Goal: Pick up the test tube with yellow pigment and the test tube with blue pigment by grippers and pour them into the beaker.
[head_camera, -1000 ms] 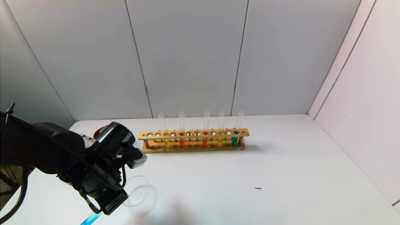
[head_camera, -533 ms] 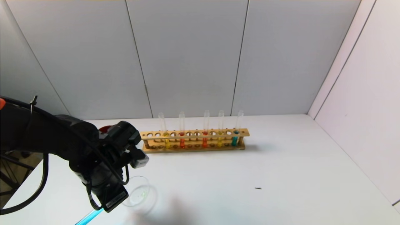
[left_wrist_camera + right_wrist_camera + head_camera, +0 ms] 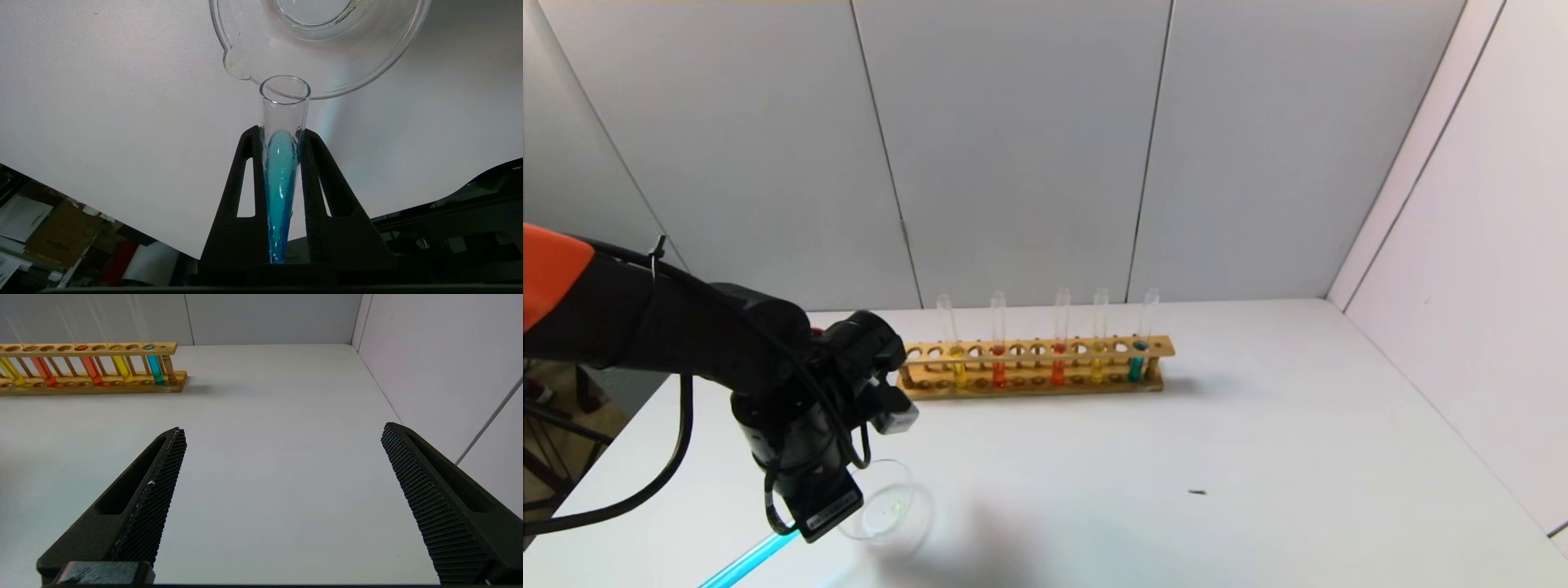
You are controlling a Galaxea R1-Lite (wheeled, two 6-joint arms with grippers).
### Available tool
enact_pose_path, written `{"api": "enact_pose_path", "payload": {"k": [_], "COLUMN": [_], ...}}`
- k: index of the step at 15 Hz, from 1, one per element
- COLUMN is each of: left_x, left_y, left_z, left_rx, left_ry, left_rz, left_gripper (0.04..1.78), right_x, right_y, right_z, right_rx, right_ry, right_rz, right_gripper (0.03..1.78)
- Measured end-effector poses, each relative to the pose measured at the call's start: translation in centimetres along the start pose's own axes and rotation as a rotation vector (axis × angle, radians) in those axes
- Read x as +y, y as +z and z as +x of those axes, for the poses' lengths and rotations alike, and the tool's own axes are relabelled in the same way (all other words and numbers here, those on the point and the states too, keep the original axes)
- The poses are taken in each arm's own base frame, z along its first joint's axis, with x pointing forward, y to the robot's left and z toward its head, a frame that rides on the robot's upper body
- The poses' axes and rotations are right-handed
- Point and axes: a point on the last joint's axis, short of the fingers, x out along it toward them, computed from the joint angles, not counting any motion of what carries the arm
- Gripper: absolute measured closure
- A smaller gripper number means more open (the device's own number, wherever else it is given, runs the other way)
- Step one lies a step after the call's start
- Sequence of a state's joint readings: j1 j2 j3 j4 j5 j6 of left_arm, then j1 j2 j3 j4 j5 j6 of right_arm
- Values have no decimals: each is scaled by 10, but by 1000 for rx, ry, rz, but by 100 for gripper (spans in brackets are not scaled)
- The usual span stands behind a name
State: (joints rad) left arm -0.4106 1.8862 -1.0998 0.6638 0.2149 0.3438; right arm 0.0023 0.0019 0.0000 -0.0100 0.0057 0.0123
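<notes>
Blue liquid lies stretched along the inside of the test tube with blue pigment point(image 3: 281, 179), which the left gripper point(image 3: 282, 134) clamps between its two black fingers point(image 3: 245, 183), the jaws pressed against the glass on both sides. The tube is tilted, its open mouth right at the rim of the beaker point(image 3: 367, 61), next to the pouring lip; in the head view its blue end pokes out below the gripper point(image 3: 827, 513) toward the near left edge of the white table point(image 3: 1176, 457). The beaker point(image 3: 894, 510) stands on the table just beside the gripper, with only a faint greenish trace at its bottom. Farther back, the wooden rack point(image 3: 1033, 365) holds five upright tubes: yellow, orange, orange, yellow and teal. The right gripper point(image 3: 282, 457) hovers low over the table's right part, well apart from the rack point(image 3: 88, 367), its fingers point(image 3: 155, 490) spread wide with nothing between them.
</notes>
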Motion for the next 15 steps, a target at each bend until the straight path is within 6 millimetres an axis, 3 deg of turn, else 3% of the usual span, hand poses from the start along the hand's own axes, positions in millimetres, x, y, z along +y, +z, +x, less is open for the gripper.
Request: {"api": "enact_pose_path", "payload": {"k": [15], "left_x": [1], "left_y": [13], "left_z": [5], "left_rx": [166], "left_ry": [12], "left_rz": [68], "left_gripper": [152], "right_x": [0], "right_y": [0], "right_z": [0], "right_rx": [0], "right_ry": [-1], "right_rz": [0], "right_gripper": [7]}}
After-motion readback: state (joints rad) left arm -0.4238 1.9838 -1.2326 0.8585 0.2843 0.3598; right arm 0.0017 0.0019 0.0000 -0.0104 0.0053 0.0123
